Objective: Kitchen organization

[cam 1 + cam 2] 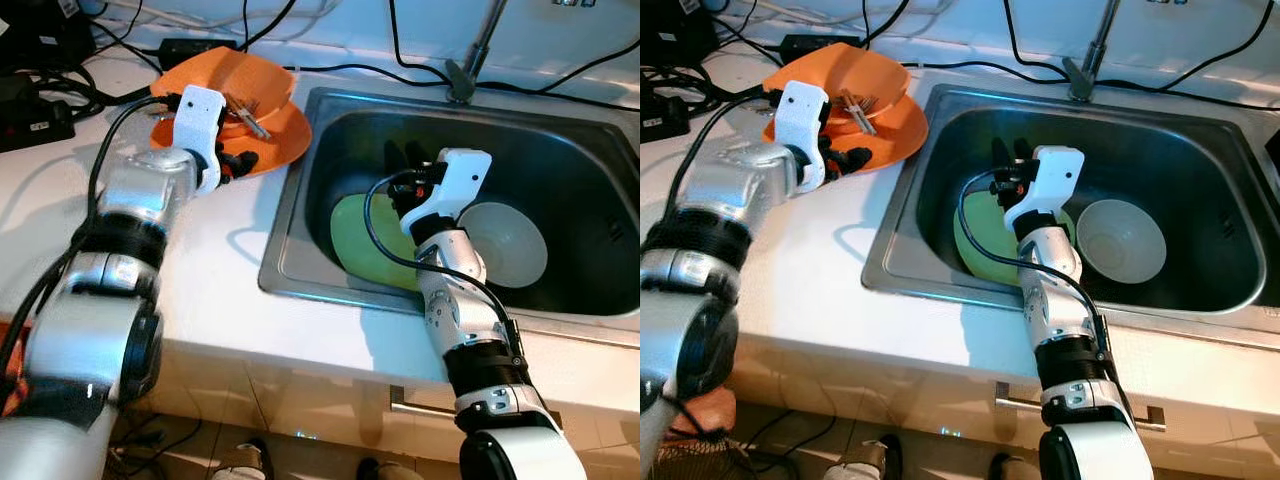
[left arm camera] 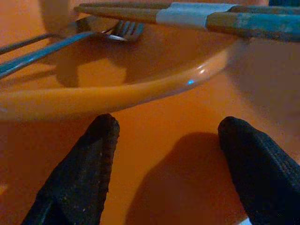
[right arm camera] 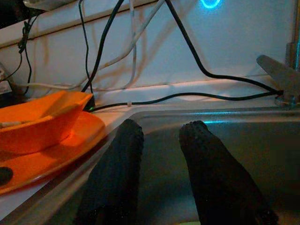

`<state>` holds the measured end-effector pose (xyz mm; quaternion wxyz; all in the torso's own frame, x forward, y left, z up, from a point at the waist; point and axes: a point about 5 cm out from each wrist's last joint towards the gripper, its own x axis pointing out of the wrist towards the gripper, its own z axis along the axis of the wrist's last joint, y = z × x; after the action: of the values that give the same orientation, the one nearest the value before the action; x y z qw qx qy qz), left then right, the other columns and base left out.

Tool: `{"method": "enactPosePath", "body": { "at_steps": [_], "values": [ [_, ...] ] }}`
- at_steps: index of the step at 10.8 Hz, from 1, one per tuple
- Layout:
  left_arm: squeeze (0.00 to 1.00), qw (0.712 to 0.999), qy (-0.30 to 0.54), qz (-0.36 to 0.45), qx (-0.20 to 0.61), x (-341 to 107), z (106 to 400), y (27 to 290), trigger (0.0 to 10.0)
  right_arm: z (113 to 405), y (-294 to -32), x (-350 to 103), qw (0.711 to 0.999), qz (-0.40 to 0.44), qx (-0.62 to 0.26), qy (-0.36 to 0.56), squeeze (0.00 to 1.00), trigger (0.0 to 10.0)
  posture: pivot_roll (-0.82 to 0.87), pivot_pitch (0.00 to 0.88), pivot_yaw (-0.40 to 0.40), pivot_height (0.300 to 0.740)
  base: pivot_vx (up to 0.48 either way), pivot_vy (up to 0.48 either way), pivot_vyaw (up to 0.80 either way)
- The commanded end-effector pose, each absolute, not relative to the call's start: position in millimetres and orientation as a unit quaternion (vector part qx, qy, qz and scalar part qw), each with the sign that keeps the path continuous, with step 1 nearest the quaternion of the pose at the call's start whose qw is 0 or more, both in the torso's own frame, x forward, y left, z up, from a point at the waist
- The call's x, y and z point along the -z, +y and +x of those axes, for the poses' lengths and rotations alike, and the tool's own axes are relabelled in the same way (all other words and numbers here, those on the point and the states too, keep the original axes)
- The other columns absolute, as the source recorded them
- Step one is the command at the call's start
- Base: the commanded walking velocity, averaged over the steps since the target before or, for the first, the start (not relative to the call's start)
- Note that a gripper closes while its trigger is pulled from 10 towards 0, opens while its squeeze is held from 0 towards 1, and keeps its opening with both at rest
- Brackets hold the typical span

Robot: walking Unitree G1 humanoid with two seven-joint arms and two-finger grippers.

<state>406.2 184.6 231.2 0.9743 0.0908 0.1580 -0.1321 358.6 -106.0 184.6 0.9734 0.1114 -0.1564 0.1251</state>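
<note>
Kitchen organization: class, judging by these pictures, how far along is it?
Done: cutlery lies in the orange bowl stacked on the orange plate. In hand: nothing; left gripper open over the plate, right gripper above the sink. Left: green plate and white bowl there.

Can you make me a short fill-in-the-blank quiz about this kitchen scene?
1. The left gripper hovers, fingers apart, over the ____ plate.
2. The fork lies in the orange ____.
3. The right gripper is above the ____.
4. The white bowl sits beside the ____ plate.

Missing words: orange; bowl; sink; green
</note>
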Motion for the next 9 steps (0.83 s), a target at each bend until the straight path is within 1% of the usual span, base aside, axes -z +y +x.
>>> {"method": "enactPosePath", "body": {
  "at_steps": [1,3,4,5,9],
  "values": [
    [0.0,0.961,0.218,0.092,0.145,-207,396,186,10.0,357,-114,-170,0.978,0.117,-0.111,-0.13,0.0,10.0,0.12,0.179,0.008,0.74,0.0,0.0,0.0],
    [0.0,0.96,0.218,0.09,0.151,-210,382,188,10.0,357,-113,-169,0.978,0.119,-0.111,-0.128,0.0,10.0,0.14,0.185,0.007,0.74,0.0,0.0,0.0],
    [0.0,0.959,0.224,0.083,0.154,-210,365,187,10.0,357,-111,-167,0.978,0.121,-0.114,-0.125,0.0,10.0,0.15,0.187,0.007,0.74,0.0,0.0,0.0],
    [0.0,0.959,0.225,0.079,0.155,-210,356,187,10.0,357,-111,-167,0.978,0.121,-0.114,-0.124,0.0,10.0,0.16,0.187,0.007,0.74,0.0,0.0,0.0],
    [0.0,0.96,0.248,0.057,0.116,-209,297,196,10.0,358,-111,-167,0.978,0.123,-0.118,-0.121,0.0,10.0,0.21,0.204,-0.015,0.74,0.0,0.0,0.0]
  ]
}}
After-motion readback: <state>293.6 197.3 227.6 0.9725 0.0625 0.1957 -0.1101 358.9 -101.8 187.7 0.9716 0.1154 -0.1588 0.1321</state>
